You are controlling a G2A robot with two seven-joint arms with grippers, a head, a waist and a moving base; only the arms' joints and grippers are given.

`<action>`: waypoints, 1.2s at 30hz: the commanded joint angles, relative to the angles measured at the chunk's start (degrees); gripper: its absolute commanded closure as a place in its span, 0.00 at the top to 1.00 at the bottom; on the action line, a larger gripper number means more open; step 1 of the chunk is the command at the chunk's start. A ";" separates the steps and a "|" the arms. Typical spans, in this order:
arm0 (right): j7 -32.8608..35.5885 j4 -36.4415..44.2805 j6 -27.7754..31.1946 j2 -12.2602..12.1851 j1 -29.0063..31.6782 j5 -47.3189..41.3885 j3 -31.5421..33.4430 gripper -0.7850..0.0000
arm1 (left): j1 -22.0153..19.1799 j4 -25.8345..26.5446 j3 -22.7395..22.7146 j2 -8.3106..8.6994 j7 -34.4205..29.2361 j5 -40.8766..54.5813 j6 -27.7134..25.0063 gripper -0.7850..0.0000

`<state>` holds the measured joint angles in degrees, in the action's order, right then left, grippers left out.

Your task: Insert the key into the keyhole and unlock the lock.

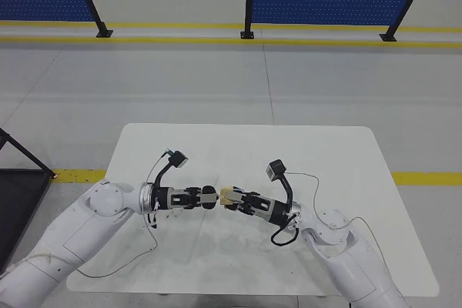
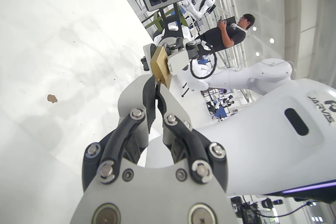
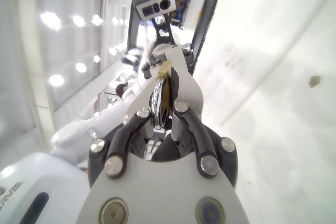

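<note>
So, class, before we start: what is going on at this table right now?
Two robot arms meet above the white table. The right claw is shut on a brass padlock. The left claw is shut on a small key, whose tip is at the padlock's end. Whether the key is already in the keyhole cannot be told.

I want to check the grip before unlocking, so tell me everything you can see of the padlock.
The padlock has a flat, rectangular brass-coloured body and a shiny silver shackle. The right end effector is shut on it, holding it off the white table, shackle toward the wrist. Its far end points at the left end effector, which pinches a small key right against it. Whether the key is in the keyhole cannot be seen.
</note>
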<state>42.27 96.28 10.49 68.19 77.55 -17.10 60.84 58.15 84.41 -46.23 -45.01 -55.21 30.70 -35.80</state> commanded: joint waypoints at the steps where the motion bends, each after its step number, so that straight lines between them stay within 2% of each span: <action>1: 0.00 0.00 0.00 0.00 0.00 0.00 0.00 0.00 | 0.48 0.32 -0.67 0.02 0.62 -1.27 -0.52 0.00; 16: 0.00 0.00 0.00 0.00 0.00 0.00 0.00 0.00 | 3.51 2.85 -4.52 -0.18 6.09 -11.24 -4.61 0.00; 30: 0.00 0.00 0.00 0.00 0.00 0.00 0.00 0.00 | 6.27 4.78 -8.18 -0.52 13.81 -24.14 -12.38 0.00; 36: 0.00 0.00 0.00 0.00 0.00 0.00 0.00 0.00 | 7.29 5.55 -9.08 -0.88 17.59 -29.30 -12.83 0.00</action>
<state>42.27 96.28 10.49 68.19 77.55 -17.10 60.84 65.28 89.81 -55.23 -45.82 -38.25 2.17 -48.66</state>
